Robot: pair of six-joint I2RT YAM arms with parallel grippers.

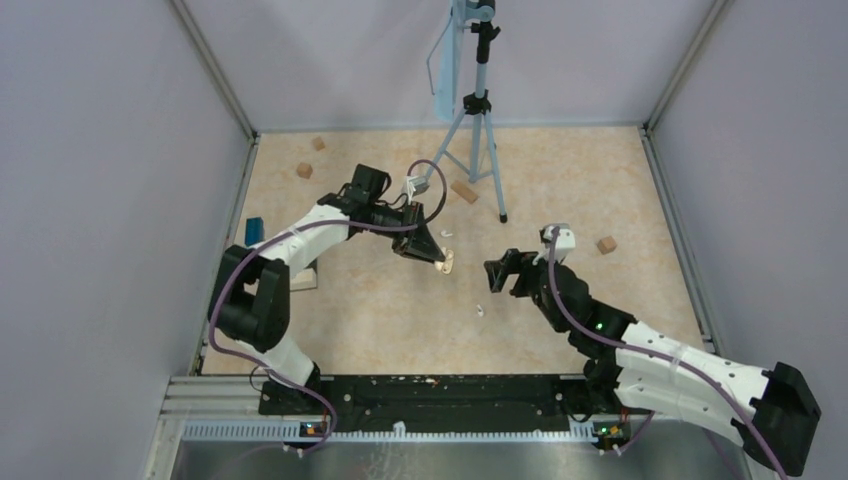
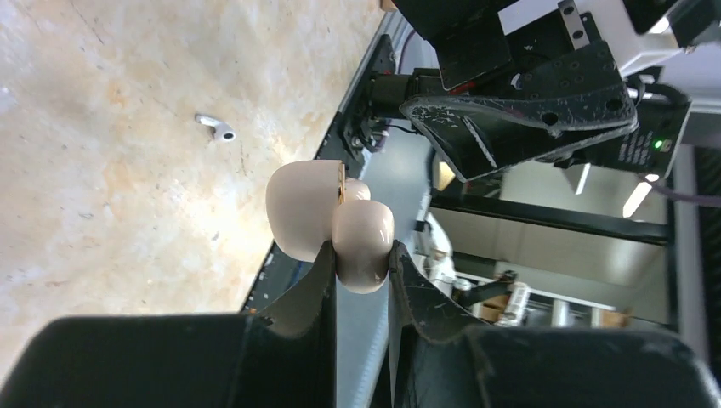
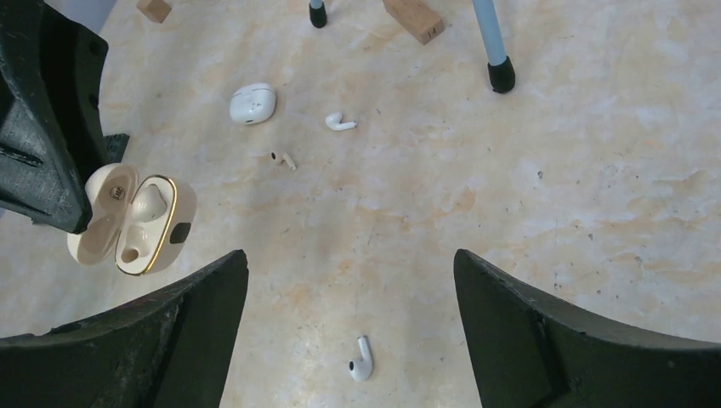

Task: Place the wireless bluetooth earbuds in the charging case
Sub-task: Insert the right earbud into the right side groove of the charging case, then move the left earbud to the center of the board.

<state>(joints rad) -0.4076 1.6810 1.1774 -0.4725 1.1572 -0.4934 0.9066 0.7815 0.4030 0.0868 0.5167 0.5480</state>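
Observation:
My left gripper [image 1: 435, 255] is shut on the lid of a cream charging case [image 2: 361, 242] and holds it above the table with its lid open [image 2: 302, 208]. In the right wrist view the case [image 3: 136, 223] faces me with gold-rimmed wells; I cannot tell if anything sits in them. My right gripper [image 3: 349, 255] is open and empty, hovering over a white earbud [image 3: 361, 359] that lies on the table between its fingers; this earbud also shows in the top view [image 1: 479, 309]. Two more earbuds [image 3: 340, 122] [image 3: 284, 159] lie farther off.
A closed white case [image 3: 252, 103] lies beyond the earbuds. A tripod [image 1: 478, 120] stands at the back, its feet [image 3: 502, 78] on the table. Tan wooden blocks [image 1: 304, 170] [image 1: 463, 190] [image 1: 606, 244] are scattered around. A blue object [image 1: 253, 230] lies at the left wall.

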